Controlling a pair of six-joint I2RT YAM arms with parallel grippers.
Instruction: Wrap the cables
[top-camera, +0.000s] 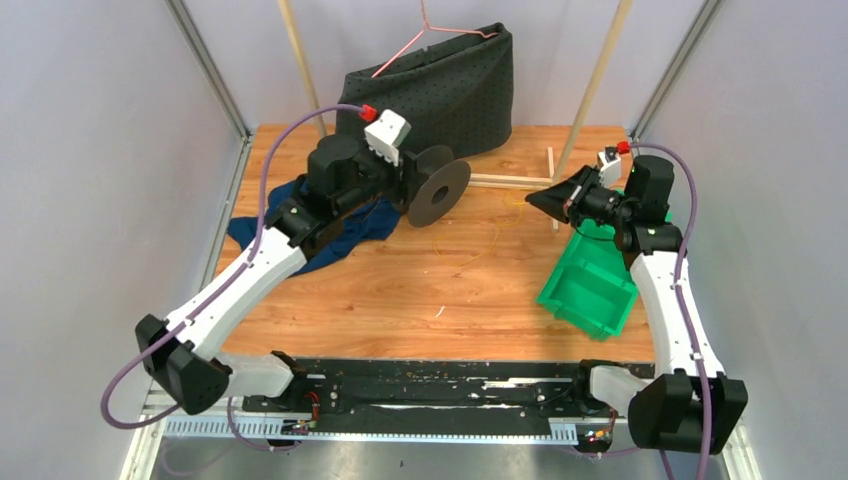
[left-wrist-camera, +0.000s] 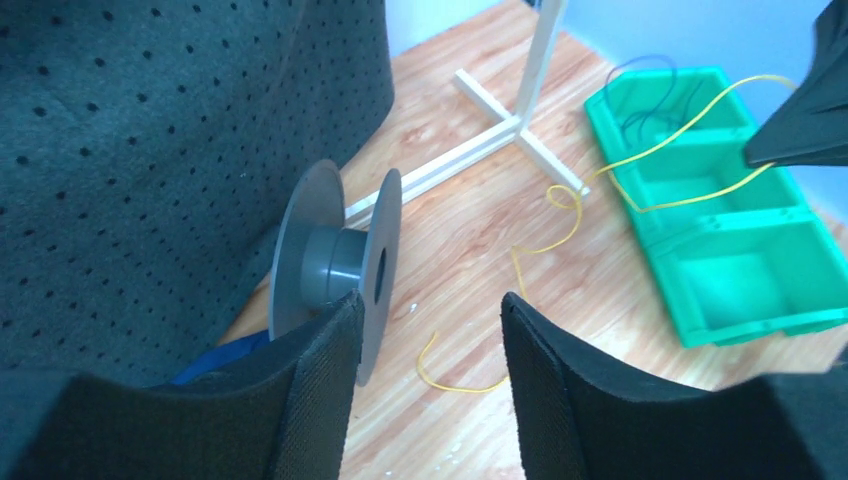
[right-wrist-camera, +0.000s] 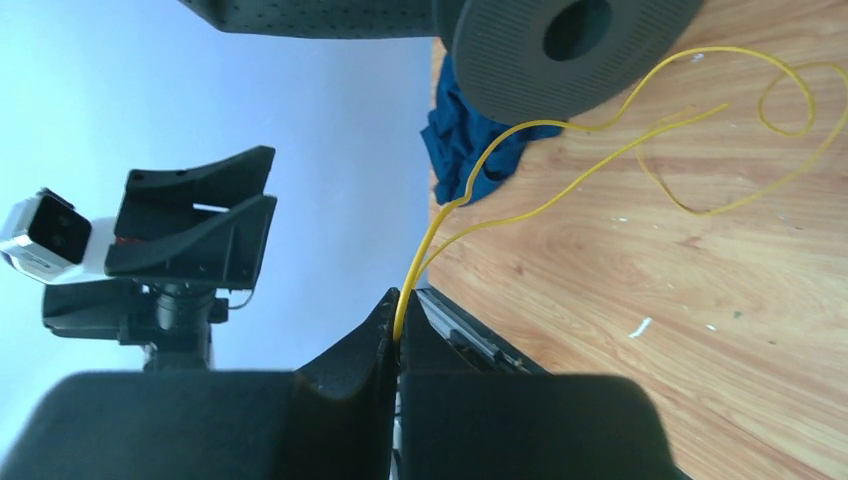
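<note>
Two tools in play: we see our right tool (right-wrist-camera: 397, 340) pinching the yellow wire (right-wrist-camera: 440, 207), our left tool (left-wrist-camera: 430, 305) hanging spread just beside the gray spool (left-wrist-camera: 335, 265).

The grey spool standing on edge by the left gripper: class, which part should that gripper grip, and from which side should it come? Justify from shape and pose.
Probably across both discs, one finger on each flat outer face, coming from the left, nearly level. The spool stands on edge with its discs upright, and its core sits in a gap likely too narrow for the thick-fingered left gripper.
</note>
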